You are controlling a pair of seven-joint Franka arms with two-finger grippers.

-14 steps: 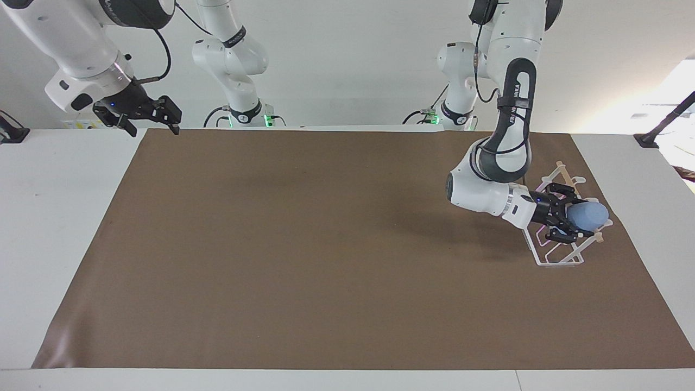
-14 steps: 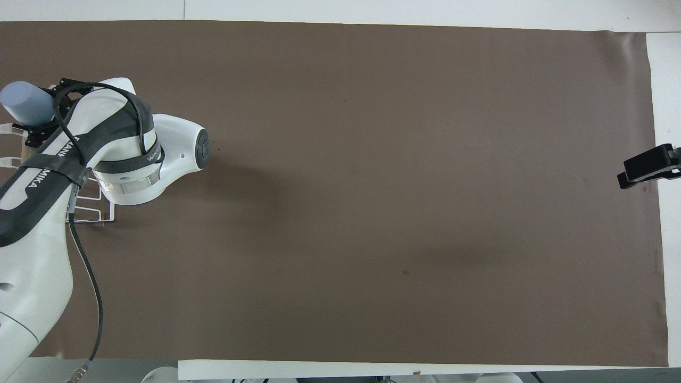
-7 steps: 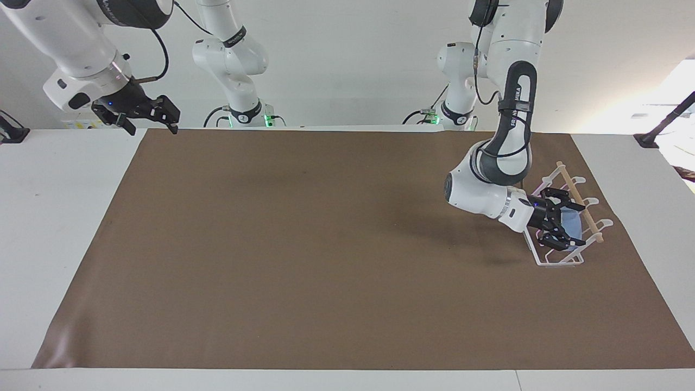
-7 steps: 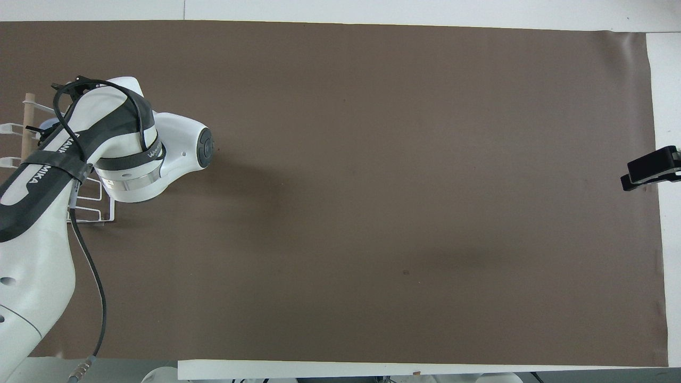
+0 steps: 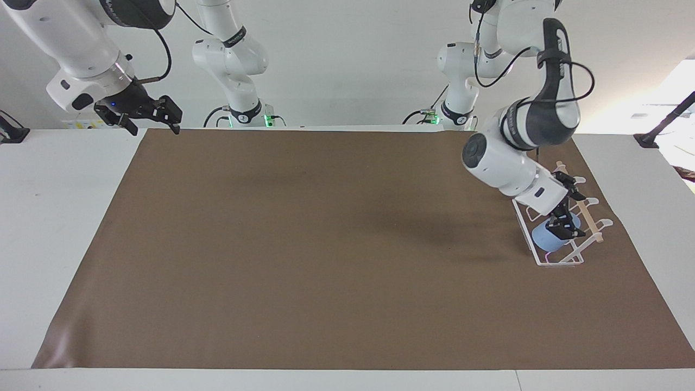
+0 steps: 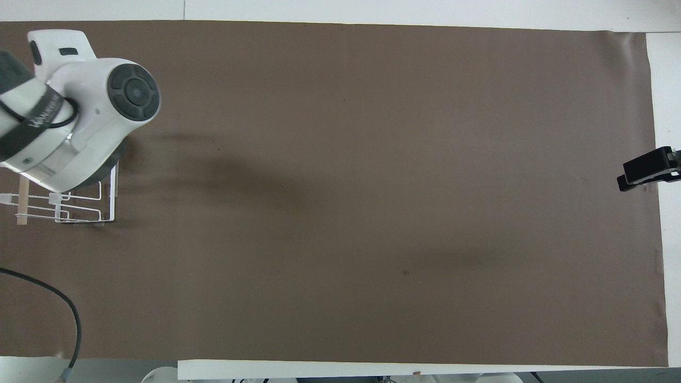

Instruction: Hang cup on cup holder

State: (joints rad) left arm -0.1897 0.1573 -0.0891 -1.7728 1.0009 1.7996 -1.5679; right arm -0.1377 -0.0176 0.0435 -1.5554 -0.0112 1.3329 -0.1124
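The light blue cup [image 5: 544, 239] sits high up on the white wire cup holder [image 5: 559, 263] at the left arm's end of the table, under the holder's wooden rod [image 5: 591, 221]. My left gripper [image 5: 566, 228] points slantwise, more sideways than down, at the holder with its fingers around the cup's upper part. In the overhead view the left arm hides the cup and the gripper, and only the nearer part of the holder [image 6: 80, 208] shows. My right gripper [image 5: 153, 126] waits open and empty in the air over the right arm's end of the table; it also shows in the overhead view [image 6: 646, 171].
A brown mat [image 5: 326, 244] covers most of the white table. A black clamp [image 5: 649, 140] sits at the table edge near the holder.
The left arm has swung up and turned, so the gripper now points slantwise, more sideways than down. The cup has gone from above the rod to high up on the holder. The right arm has stayed put.
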